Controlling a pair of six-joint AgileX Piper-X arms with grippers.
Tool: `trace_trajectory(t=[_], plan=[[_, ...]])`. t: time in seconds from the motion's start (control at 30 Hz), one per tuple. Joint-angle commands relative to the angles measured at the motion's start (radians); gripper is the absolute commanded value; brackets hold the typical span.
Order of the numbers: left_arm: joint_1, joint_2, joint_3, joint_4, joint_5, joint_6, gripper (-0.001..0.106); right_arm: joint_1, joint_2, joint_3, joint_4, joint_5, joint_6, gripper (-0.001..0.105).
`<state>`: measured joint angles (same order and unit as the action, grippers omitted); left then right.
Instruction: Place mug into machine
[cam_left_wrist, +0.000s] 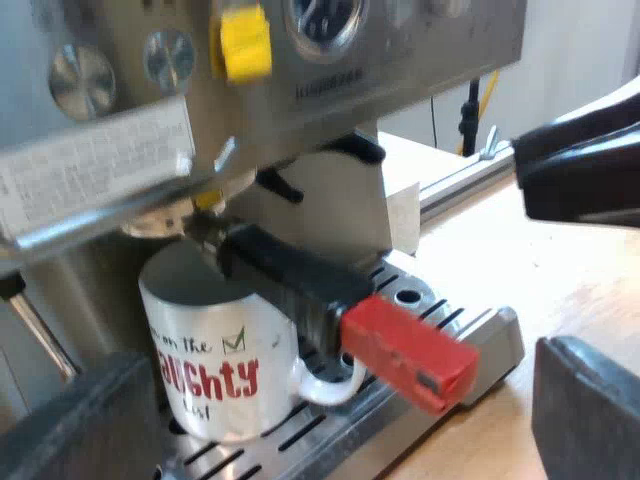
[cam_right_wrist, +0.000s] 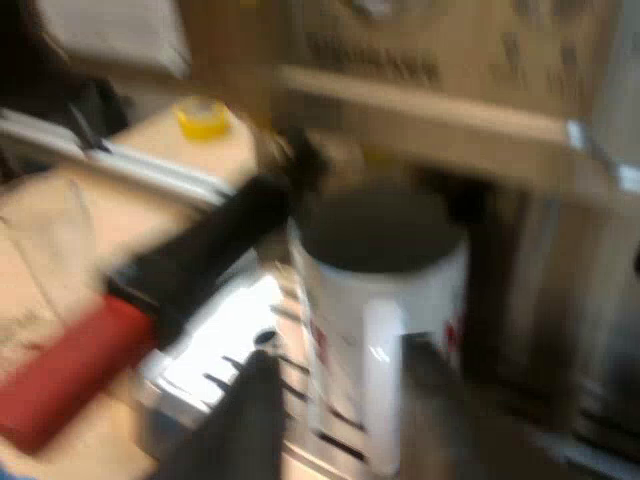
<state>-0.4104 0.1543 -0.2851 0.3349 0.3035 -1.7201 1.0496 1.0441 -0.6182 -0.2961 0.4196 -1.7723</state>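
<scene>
One mug (cam_left_wrist: 215, 370) stands on drip tray (cam_left_wrist: 490, 335), under holder (cam_left_wrist: 300, 280) locked into machine front. Your left gripper (cam_left_wrist: 330, 440): jaws wide, empty. Your right gripper (cam_right_wrist: 340, 430) clear of mug's handle; jaw state cannot tell.

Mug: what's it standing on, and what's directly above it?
The mug stands on the machine's slotted drip tray, directly under the locked metal holder, whose dark handle juts out past its rim. The tray beneath its base is covered; its inside looks dark.
</scene>
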Motion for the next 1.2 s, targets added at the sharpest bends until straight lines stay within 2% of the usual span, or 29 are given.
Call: trace_trajectory(t=[0.03,0.1,0.23,0.37,0.47,1.03,1.2], plan=[[-0.005,-0.022,-0.050,0.047,0.007,-0.009,0.077,0.041,-0.042,-0.004,-0.004,0.029,-0.013,0.000],[-0.005,-0.029,-0.084,0.081,0.007,-0.009,0.077,0.068,-0.058,-0.004,-0.004,0.051,-0.027,0.000],[-0.005,-0.031,-0.146,0.146,0.001,0.000,0.077,0.128,-0.062,-0.024,-0.006,0.167,-0.031,0.000],[-0.005,-0.031,-0.155,0.138,-0.050,0.000,0.077,0.143,-0.030,-0.066,-0.006,0.232,-0.031,0.000],[-0.005,-0.031,-0.155,0.134,-0.058,0.000,0.077,0.140,0.014,-0.111,-0.006,0.258,-0.034,0.000],[-0.005,-0.031,-0.155,0.131,-0.056,0.000,0.077,0.103,0.327,-0.377,-0.006,0.295,-0.050,0.000],[-0.005,-0.031,-0.155,0.131,-0.053,0.000,0.077,0.076,0.392,-0.444,-0.006,0.295,-0.091,0.000]])
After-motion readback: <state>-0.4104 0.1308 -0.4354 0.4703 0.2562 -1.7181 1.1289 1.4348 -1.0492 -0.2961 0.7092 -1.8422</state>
